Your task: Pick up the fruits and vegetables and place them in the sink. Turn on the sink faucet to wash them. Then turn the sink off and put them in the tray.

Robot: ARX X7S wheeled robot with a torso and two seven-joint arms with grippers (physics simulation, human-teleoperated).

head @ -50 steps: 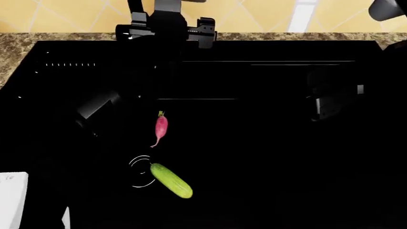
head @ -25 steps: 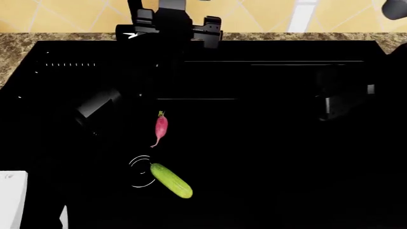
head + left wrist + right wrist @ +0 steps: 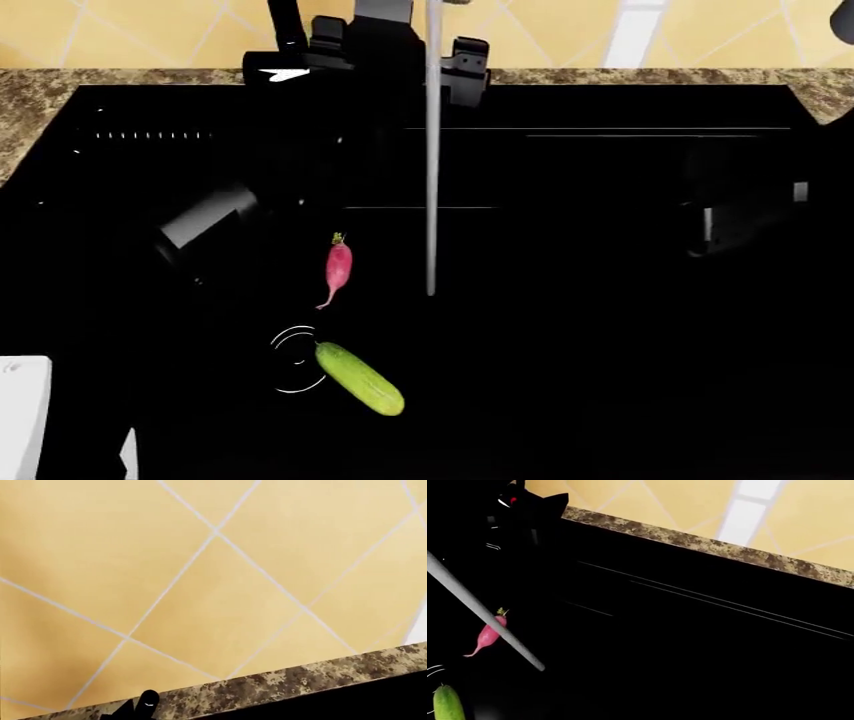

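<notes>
Now a pale grey stream of water point(image 3: 431, 150) falls straight down from the sink faucet point(image 3: 350, 55) into the sink point(image 3: 601, 330), and it ends on the black bottom a little to the right of the radish point(image 3: 338, 266). The radish lies inside the basin with its thin root tail toward the near side. The cucumber point(image 3: 358, 378) lies also in the basin, nearer to the robot than the radish, diagonal, and one end is beside the round drain ring point(image 3: 294, 360). The two vegetables are near but do not touch. In the right wrist view the radish point(image 3: 488, 635), the tip of the cucumber point(image 3: 447, 704) and the stream point(image 3: 484, 615) all show, and the red dot of the lever point(image 3: 512, 500) is seen on the dark faucet base. The left end effector point(image 3: 400, 50) is up at the faucet, but whether its fingers are apart or together, I cannot tell. The right end effector point(image 3: 741, 215) hangs over the right part of the sink, dark against dark, so its state I cannot tell either. Behind the sink runs the speckled granite desk point(image 3: 641, 76) and the yellow tiled wall point(image 3: 200, 580).
</notes>
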